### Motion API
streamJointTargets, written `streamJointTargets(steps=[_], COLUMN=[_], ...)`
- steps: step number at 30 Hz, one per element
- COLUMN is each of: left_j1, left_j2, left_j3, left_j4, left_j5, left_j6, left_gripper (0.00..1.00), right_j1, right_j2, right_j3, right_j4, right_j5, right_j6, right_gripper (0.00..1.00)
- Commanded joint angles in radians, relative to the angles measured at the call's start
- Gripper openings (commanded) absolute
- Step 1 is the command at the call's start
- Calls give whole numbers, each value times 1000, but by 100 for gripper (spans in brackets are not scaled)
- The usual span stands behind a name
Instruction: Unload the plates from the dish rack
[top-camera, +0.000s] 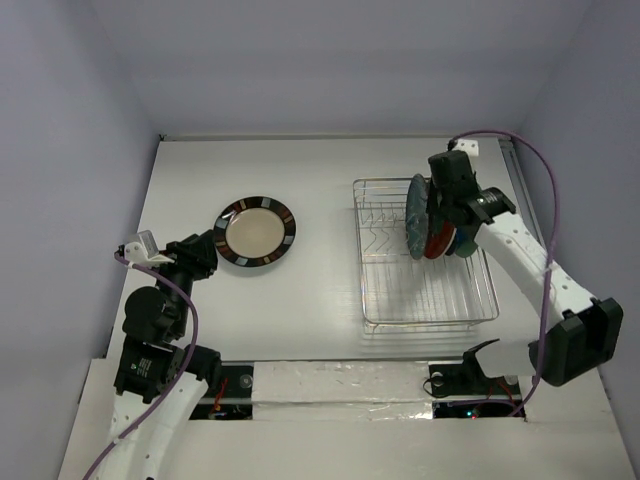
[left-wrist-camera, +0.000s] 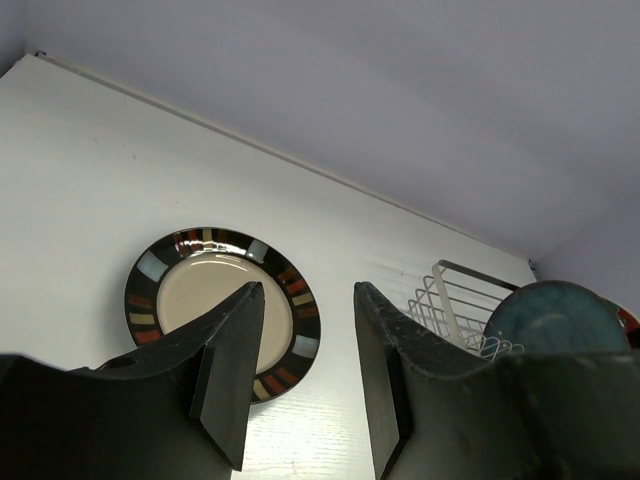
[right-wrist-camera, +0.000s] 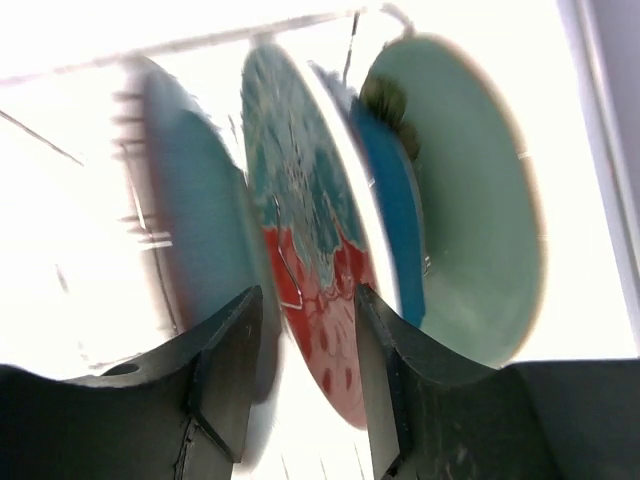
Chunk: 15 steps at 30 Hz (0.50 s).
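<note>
Rack (top-camera: 430, 300): rectangular silver wire with raised sides and a row of upright tines. It stands on the right half of the desk (top-camera: 320, 180), a smooth white surface.
Rack contents: four pieces stand on edge at the far end, close together.
Teal plate (top-camera: 415, 215): round and glazed blue-green, the leftmost of the row.
Red plate (right-wrist-camera: 320, 290): glossy red with a teal flower pattern, next to the teal plate.
Navy dish (right-wrist-camera: 395, 210): deep blue, thin edge showing, squeezed between the red plate and the mint plate.
Mint plate (right-wrist-camera: 470, 200): pale green and shallow-bowled, with a darker rim, at the right end of the row.
Cream plate (top-camera: 255, 232): round, with a cream centre and a dark brown rim of coloured blocks. It lies flat on the desk, left of the rack and well apart from it.
Left end effector (left-wrist-camera: 308, 295): black fingers apart with nothing between them, above the desk near the cream plate's left edge.
Right end effector (right-wrist-camera: 305, 295): fingers apart, with the red plate's rim between them; contact cannot be told.
</note>
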<state>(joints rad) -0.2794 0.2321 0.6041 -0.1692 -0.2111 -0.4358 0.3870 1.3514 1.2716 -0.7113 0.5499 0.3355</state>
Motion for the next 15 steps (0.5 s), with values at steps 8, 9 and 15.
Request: streamJointTargets(steps=[8, 9, 15], left_j1=[5, 5, 5], left_j2=[0, 0, 0], left_j3=[2, 0, 0], left_j4=[46, 46, 45], left_j5=[4, 4, 4], left_j6=[0, 0, -1], left_gripper=[38, 38, 38], right_j1=[1, 1, 1], right_j2=[-129, -118, -77], right_j3=[97, 94, 75], right_j4=[7, 7, 41], right_j5=[-88, -82, -97], right_j6=[-36, -38, -55], right_gripper=[59, 60, 56])
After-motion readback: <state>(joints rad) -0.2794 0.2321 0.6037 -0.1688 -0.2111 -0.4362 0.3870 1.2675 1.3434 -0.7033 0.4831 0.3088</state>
